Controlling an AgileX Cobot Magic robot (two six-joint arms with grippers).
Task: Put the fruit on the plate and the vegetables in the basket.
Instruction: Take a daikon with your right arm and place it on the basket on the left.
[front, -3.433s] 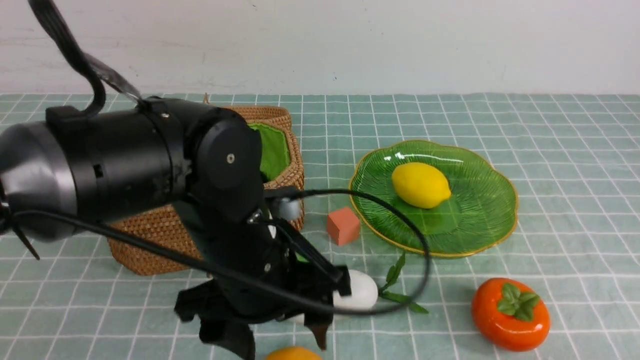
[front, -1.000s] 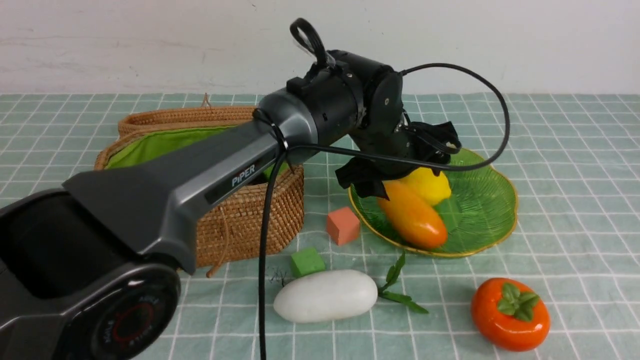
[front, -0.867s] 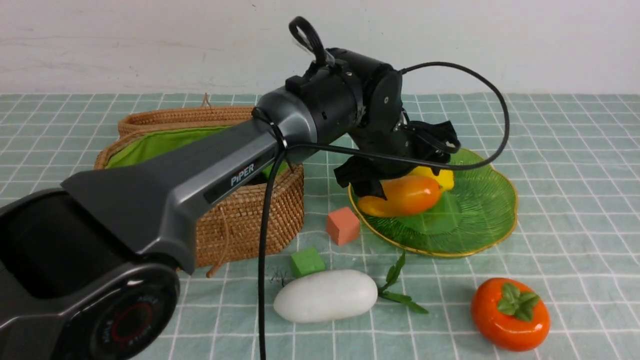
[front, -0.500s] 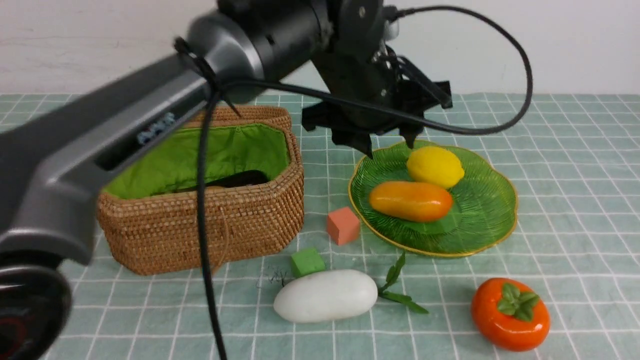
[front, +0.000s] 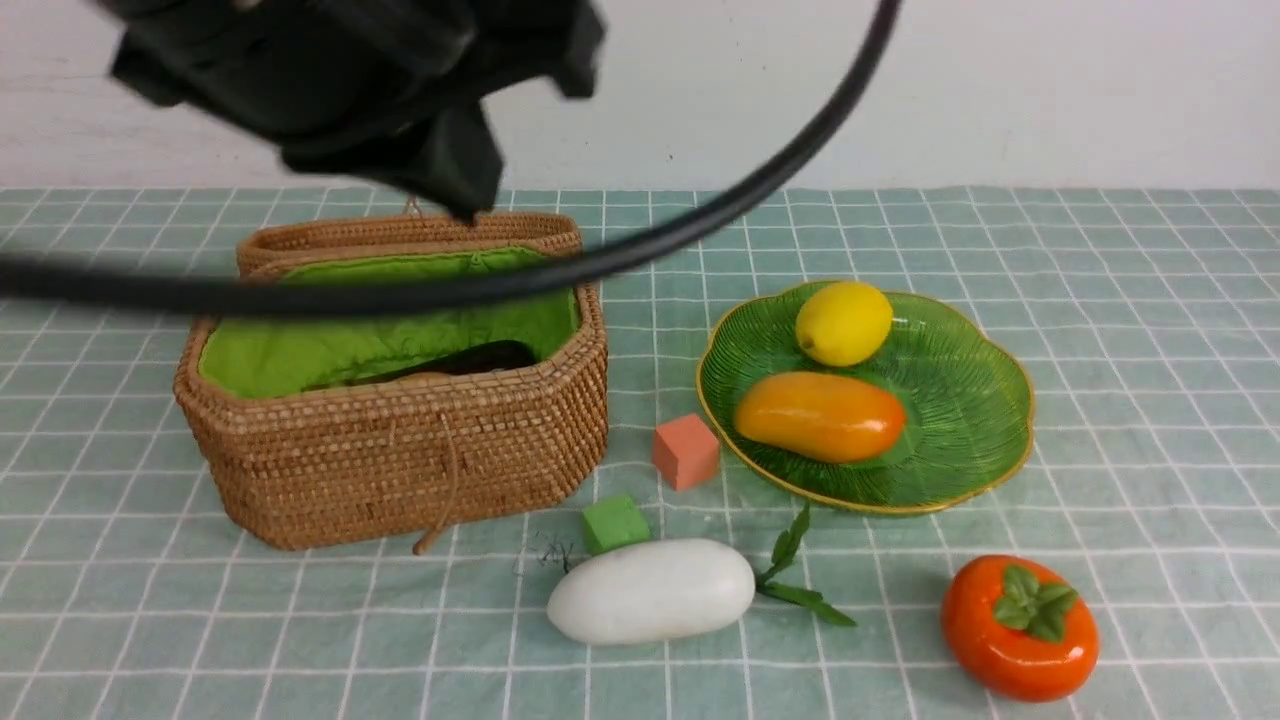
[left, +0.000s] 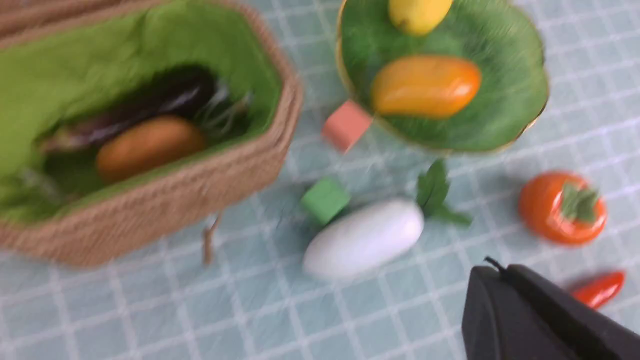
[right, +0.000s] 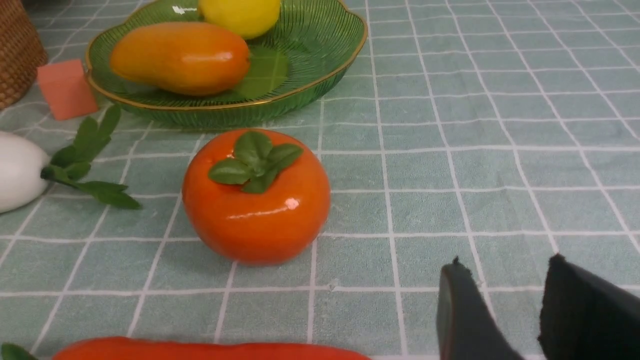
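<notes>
The green plate (front: 975, 455) holds the lemon (front: 843, 322) and the mango (front: 820, 416). The persimmon (front: 1020, 625) stands on the cloth in front of it, close before my right gripper (right: 505, 262), which is open and empty. The radish (front: 650, 590) lies in front of the basket (front: 400, 460). The eggplant (left: 150, 102) and potato (left: 150, 147) lie in the basket. The carrot (right: 200, 350) lies near the right gripper. My left gripper (front: 462, 185), blurred, hangs high above the basket; its jaws look closed and empty in the left wrist view (left: 492, 267).
A salmon cube (front: 686, 451) sits between basket and plate. A green cube (front: 614, 523) sits just behind the radish. The basket's lid (front: 400, 232) lies open at the back. The left arm's cable (front: 640, 250) crosses the view. A white wall stands behind the table.
The left gripper carried the mango to the plate, let it go beside the lemon, then rose and swung back left above the basket. The lemon shifted slightly backward.
</notes>
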